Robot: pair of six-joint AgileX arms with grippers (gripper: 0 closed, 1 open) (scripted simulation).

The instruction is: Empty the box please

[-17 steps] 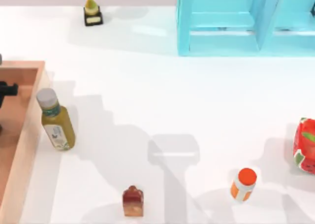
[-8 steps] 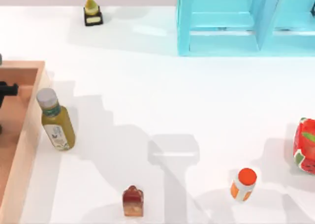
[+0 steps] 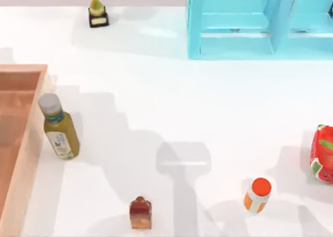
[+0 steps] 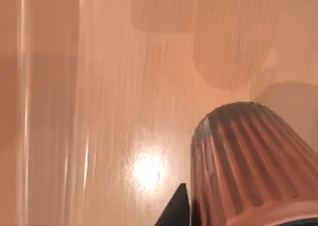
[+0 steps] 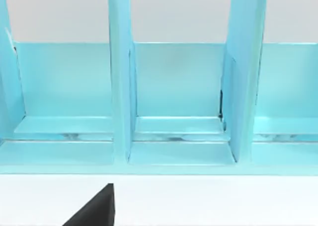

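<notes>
The box [image 3: 23, 159] is a salmon-orange open bin at the table's left edge, cut off by the top view's border. Its floor [image 4: 99, 112] shows close up in the left wrist view. There a ribbed round cap-like thing [image 4: 248, 161] rises right beside a dark fingertip [image 4: 175, 213] of my left gripper, over the box floor. Whether the cap is touched or held cannot be made out. A dark fingertip [image 5: 94, 208] of my right gripper faces the turquoise shelf unit [image 5: 179, 102].
A green bottle [image 3: 60, 130] with a grey cap stands on the table against the box's right wall. A small red-brown bottle [image 3: 140, 213], an orange-capped bottle [image 3: 257, 195] and a red carton [image 3: 322, 153] stand nearer the front. A trophy [image 3: 96, 10] and the shelf unit [image 3: 250, 23] are at the back.
The dark part of my left arm that showed over the box at the top view's left edge has left that view. The bottles on the table have not moved.
</notes>
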